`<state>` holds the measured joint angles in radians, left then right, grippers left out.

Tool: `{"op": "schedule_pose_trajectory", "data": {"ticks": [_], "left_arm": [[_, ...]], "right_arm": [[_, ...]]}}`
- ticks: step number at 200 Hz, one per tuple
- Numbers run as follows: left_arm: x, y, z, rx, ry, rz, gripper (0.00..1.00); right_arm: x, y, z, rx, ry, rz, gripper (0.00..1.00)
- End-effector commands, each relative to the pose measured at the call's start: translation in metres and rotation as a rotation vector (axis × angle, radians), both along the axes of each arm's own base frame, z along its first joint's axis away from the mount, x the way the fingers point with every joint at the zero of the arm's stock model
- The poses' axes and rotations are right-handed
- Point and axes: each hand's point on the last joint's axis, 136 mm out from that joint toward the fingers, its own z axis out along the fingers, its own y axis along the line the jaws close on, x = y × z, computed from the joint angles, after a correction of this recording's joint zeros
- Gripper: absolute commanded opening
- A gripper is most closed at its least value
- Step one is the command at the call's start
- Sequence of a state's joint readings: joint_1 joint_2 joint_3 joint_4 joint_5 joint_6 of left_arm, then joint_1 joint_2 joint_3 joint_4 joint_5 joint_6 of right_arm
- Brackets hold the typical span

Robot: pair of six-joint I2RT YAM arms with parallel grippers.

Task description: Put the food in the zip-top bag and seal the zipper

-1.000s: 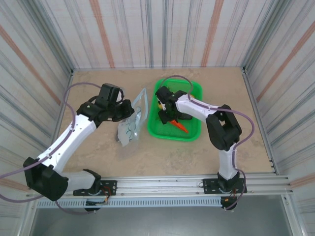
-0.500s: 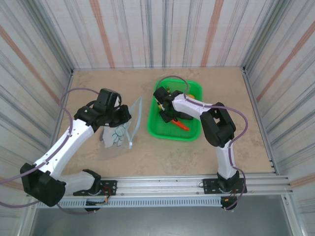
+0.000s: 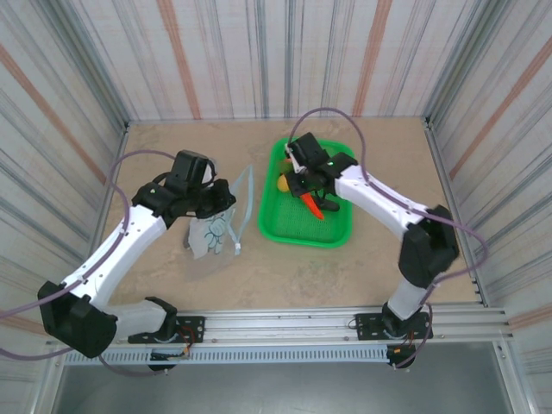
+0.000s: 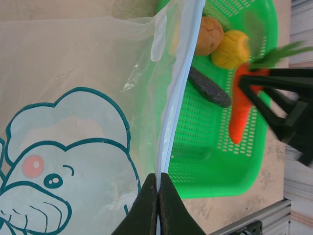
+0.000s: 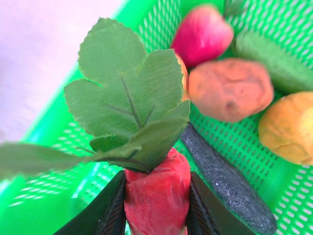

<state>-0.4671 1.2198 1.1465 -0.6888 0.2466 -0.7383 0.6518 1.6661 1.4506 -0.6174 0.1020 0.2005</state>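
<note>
Where the left gripper (image 4: pixel 158 177) clenches its jaws on the pale-blue zipper (image 4: pixel 178 83), the zip-top bag (image 4: pixel 73 98) droops clear and floppy (teal cartoon print, pink cheek) just left of the green basket (image 3: pixel 293 231). The right gripper (image 5: pixel 156 210) grasps the carrot (image 5: pixel 156 181) below its leaves, over the basket. A potato (image 5: pixel 230 89), apple (image 5: pixel 202 34), yellow piece (image 5: pixel 288 128) and dark vegetable (image 5: pixel 222 186) lie inside.

My left gripper (image 4: pixel 157 178) black. Clear zip-top bag (image 4: pixel 73 98), teal cartoon outline, pink cheek spot. Pale blue zipper (image 4: pixel 177 88). Bright green mesh basket (image 4: pixel 205 161). Orange-red carrot (image 5: pixel 157 196), green leaves (image 5: pixel 127 98). Brown-orange potato (image 5: pixel 230 89), red apple (image 5: pixel 203 34).
</note>
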Motion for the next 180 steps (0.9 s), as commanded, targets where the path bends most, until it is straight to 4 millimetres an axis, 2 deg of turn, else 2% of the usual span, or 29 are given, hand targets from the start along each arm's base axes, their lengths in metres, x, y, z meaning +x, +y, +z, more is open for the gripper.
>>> {"op": "schedule_pose_trajectory", "data": {"ticks": [1, 56, 87, 111, 136, 180], "left_arm": [[0.006, -0.015, 0.022, -0.067, -0.050, -0.039, 0.00], [0.009, -0.025, 0.031, -0.188, -0.076, -0.080, 0.00], [0.009, -0.026, 0.039, -0.239, -0.101, -0.105, 0.00], [0.010, -0.027, 0.045, -0.268, -0.112, -0.117, 0.00], [0.012, -0.029, 0.049, -0.303, -0.110, -0.119, 0.00], [0.016, -0.027, 0.053, -0.343, -0.095, -0.093, 0.00]], "right_arm": [[-0.009, 0.009, 0.052, 0.227, -0.089, 0.007, 0.31], [-0.044, 0.019, 0.165, 0.670, -0.376, 0.147, 0.29], [-0.063, 0.035, 0.204, 0.844, -0.416, 0.272, 0.29], [-0.069, 0.037, 0.236, 0.972, -0.514, 0.311, 0.30], [-0.067, 0.044, 0.249, 1.041, -0.546, 0.342, 0.31], [-0.046, 0.063, 0.245, 1.133, -0.604, 0.313, 0.32]]}}
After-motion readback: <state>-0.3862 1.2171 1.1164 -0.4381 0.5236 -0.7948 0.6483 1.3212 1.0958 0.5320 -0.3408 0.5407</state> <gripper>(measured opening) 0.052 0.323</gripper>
